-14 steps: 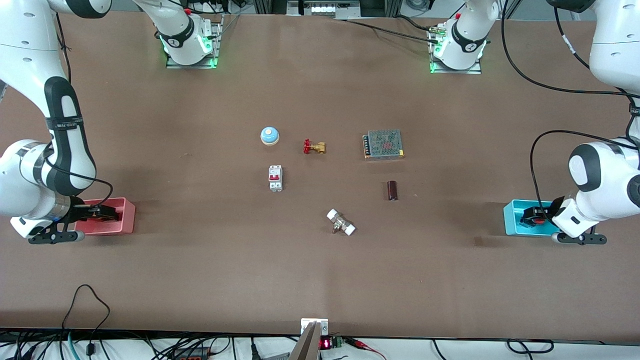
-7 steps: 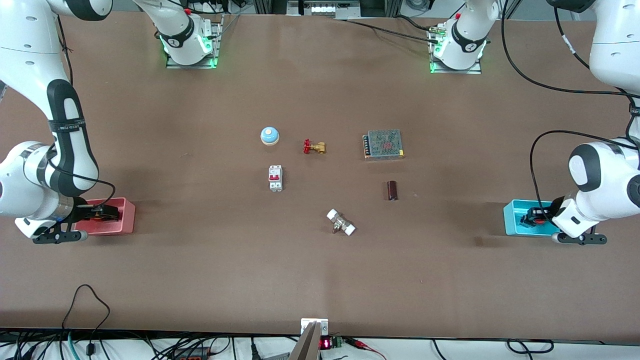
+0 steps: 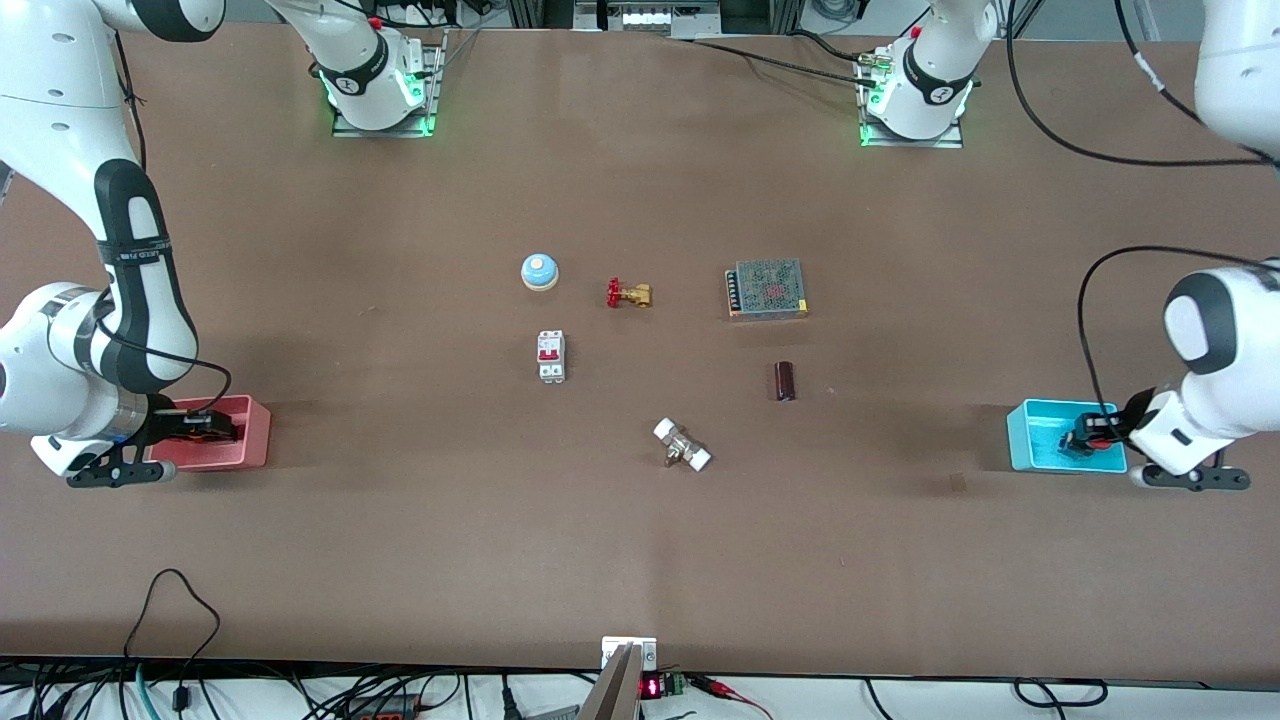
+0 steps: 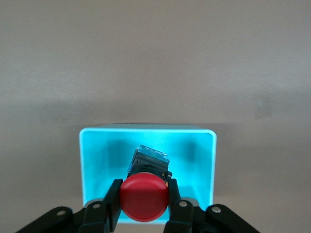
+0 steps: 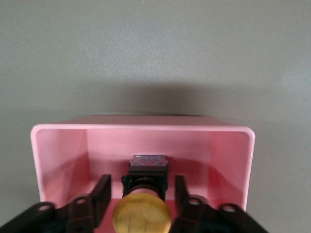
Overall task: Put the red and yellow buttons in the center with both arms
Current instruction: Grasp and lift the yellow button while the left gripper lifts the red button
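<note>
The red button (image 4: 144, 197) is clamped by its cap between my left gripper's (image 4: 144, 200) fingers, held a little above the cyan bin (image 4: 97, 160). In the front view the left gripper (image 3: 1090, 432) is over the cyan bin (image 3: 1030, 440) at the left arm's end of the table. The yellow button (image 5: 142, 217) lies in the pink bin (image 5: 146, 127). My right gripper (image 5: 141, 194) is open with a finger on each side of the button and a gap at both. In the front view the right gripper (image 3: 205, 428) is in the pink bin (image 3: 250, 440). The bare tabletop center (image 3: 660, 370) lies between the bins.
Around the center lie a blue dome bell (image 3: 539, 271), a brass valve with a red handle (image 3: 628, 294), a white circuit breaker (image 3: 551, 356), a mesh-topped power supply (image 3: 767, 288), a dark cylinder (image 3: 785, 381) and a white-ended fitting (image 3: 682, 445).
My left arm has risen and its gripper has lifted a little over the cyan bin with the red button. The right gripper has barely moved.
</note>
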Controlling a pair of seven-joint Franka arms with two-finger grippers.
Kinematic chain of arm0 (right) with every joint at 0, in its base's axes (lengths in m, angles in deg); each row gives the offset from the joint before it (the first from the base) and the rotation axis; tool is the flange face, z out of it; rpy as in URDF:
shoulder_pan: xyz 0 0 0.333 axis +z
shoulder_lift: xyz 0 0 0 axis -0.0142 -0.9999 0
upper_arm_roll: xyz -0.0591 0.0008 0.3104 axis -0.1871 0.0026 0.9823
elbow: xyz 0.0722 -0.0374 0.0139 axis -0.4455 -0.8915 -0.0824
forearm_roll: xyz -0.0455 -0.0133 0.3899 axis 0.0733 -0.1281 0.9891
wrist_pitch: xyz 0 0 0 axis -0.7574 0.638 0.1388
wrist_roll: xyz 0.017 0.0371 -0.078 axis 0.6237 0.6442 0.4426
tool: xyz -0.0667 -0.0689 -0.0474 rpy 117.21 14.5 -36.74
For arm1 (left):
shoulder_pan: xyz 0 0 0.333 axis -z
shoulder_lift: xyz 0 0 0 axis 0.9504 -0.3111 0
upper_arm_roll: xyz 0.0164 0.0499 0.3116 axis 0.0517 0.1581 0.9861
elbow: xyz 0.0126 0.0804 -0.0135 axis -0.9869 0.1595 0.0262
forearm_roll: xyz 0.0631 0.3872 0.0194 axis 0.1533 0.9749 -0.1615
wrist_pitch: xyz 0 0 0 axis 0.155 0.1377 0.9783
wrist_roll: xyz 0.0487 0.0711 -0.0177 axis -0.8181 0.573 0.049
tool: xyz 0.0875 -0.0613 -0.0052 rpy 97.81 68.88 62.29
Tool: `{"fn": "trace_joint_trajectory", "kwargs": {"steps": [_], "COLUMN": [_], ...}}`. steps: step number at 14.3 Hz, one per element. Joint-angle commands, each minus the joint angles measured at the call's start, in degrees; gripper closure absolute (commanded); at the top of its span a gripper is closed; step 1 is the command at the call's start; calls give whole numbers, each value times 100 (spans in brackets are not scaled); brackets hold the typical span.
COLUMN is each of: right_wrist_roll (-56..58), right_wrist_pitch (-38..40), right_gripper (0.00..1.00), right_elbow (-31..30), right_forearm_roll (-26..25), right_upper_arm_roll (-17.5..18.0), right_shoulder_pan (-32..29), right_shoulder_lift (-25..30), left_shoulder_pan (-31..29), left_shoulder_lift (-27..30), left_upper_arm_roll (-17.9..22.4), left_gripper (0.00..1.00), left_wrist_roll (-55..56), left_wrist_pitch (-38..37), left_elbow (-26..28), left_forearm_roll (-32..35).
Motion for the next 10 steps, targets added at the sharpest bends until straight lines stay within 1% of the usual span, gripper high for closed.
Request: {"fn": "trace_joint_trajectory", "kwargs": {"steps": [1,2,3,5,7,9,10], "right_wrist_roll": [96,114,114,158,219,219,211], "right_wrist_pitch": [138,138,147,208,339,856,1120], "right_gripper": [57,62,64,67,67,67,67], "right_elbow": [75,83,83,101,223,443,592], "right_forearm_roll": [-7,-7,-7,-7,-7,-51,-182], "right_upper_arm_roll": [66,66,66,66,49,40,49], "right_shoulder_pan": [-66,-74,-75,-75,-48,-57,-48], "right_shoulder_lift": [-33,-33,-24,11,72,379,545], "left_shoulder_pan": [111,216,330,549,813,1033,1112], "left_shoulder_lift": [470,549,602,612,542,401,314], "left_upper_arm_roll": [-26,-27,-27,-166,-290,-299,-308], "left_gripper": [90,90,90,90,90,89,89], "left_wrist_roll": [88,192,324,832,1438,1687,1774], "left_wrist_pitch": [-477,-618,-732,-891,-839,-822,-813], "left_elbow": [82,82,82,91,152,153,153], "left_forearm_roll": [118,118,118,118,109,22,-40]}}
